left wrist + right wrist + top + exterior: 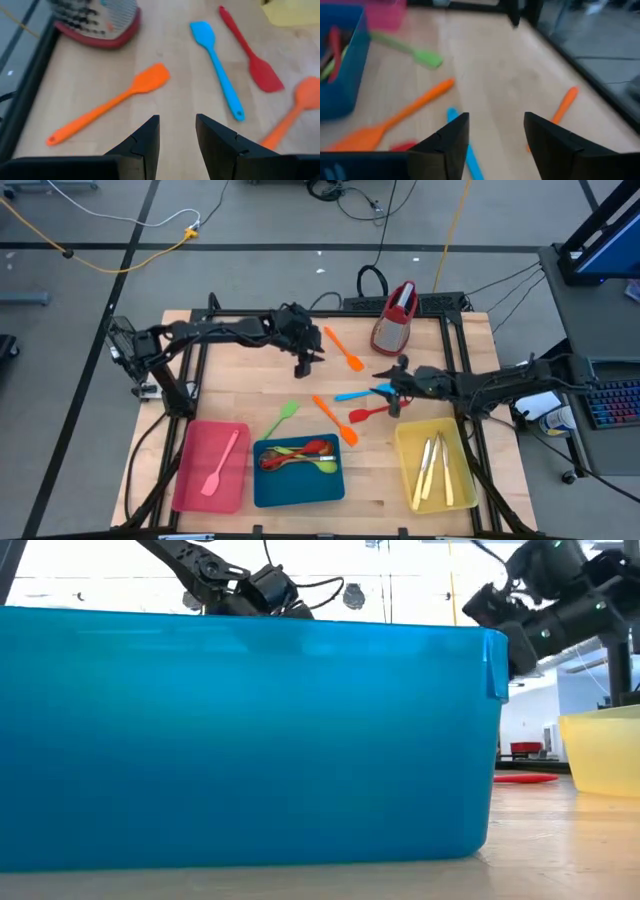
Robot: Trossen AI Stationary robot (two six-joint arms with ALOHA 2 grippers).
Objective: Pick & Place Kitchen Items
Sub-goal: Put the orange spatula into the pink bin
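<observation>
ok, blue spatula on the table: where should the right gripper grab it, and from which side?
Probably mid-handle, coming straight down from above. The blue spatula lies flat on the wood, handle slim and straight, so fingers should straddle it across its length. Its blade end sits under the right gripper, and the red spatula lies close beside it, so the handle's free stretch looks like the clearest spot.
</observation>
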